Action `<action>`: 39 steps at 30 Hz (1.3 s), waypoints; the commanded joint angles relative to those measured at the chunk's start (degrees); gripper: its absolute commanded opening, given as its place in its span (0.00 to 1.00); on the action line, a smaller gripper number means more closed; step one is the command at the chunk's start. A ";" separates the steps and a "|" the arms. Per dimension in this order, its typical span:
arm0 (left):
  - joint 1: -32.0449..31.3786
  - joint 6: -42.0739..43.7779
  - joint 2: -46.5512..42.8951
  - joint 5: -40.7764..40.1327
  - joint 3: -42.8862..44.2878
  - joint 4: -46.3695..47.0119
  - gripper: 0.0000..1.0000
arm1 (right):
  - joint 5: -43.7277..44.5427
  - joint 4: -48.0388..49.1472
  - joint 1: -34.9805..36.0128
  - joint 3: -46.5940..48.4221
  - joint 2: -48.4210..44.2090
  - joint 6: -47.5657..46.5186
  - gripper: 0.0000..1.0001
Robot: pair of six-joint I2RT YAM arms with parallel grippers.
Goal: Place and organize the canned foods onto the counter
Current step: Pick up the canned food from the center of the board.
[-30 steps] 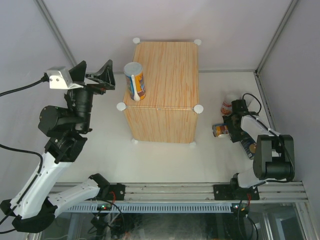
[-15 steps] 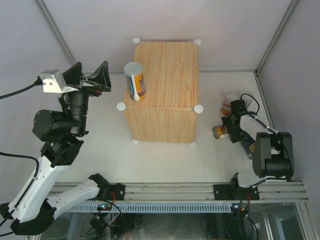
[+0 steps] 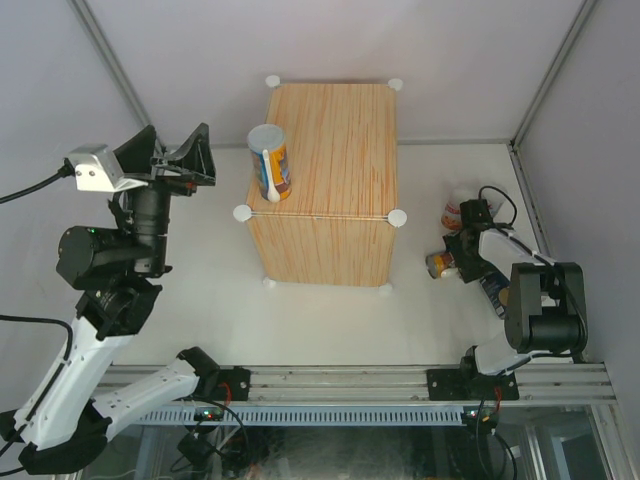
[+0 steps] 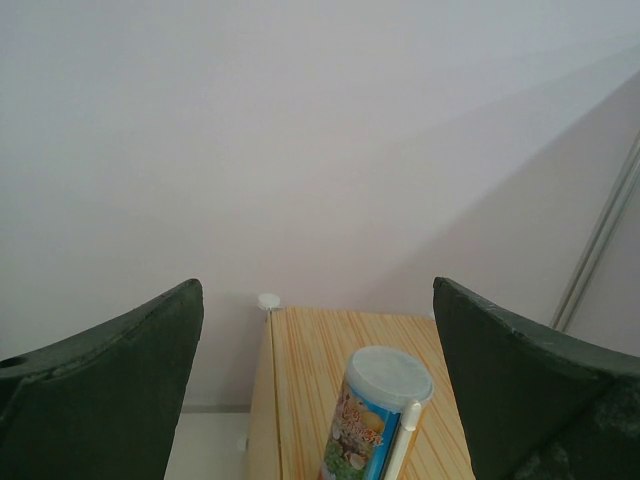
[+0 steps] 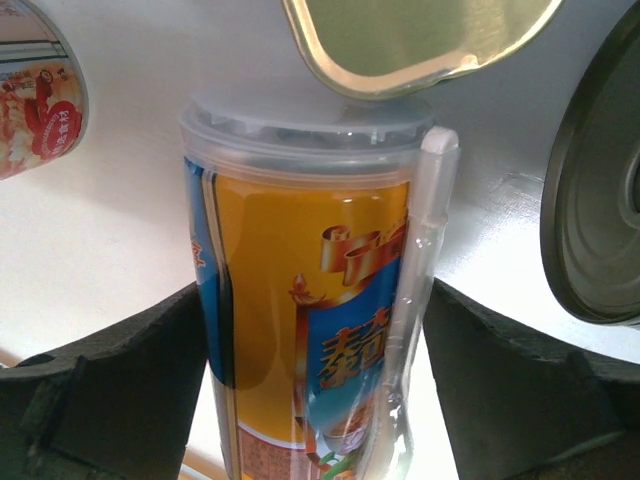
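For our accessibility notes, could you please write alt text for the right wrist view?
A tall blue-orange can with a white spoon sits between the right claw's dark fingers. A gold tin, dark can and white-red can lie beyond it.

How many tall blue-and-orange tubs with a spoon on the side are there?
2. One tub stands on the wooden counter, near its left edge; the other tub is on the table at right, between the fingers of the right gripper. Others may be hidden.
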 commanded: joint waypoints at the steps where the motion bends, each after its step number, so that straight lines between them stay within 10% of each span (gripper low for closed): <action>1: -0.17 1.43 -0.49 -0.09 -1.29 1.30 1.00 | 2.54 0.83 0.77 0.86 -1.25 -2.39 0.78; 5: -0.17 1.35 -0.83 -0.22 -1.45 1.30 1.00 | 1.67 1.66 0.88 0.84 -1.52 -3.51 0.64; 14: -0.17 1.07 -1.66 -0.87 -1.76 1.20 1.00 | 0.91 5.74 2.17 0.08 -5.01 -9.56 0.00; 39: -0.17 0.37 -0.80 -1.78 -3.50 3.64 1.00 | 2.48 16.25 9.92 -5.73 -29.11 -29.85 0.00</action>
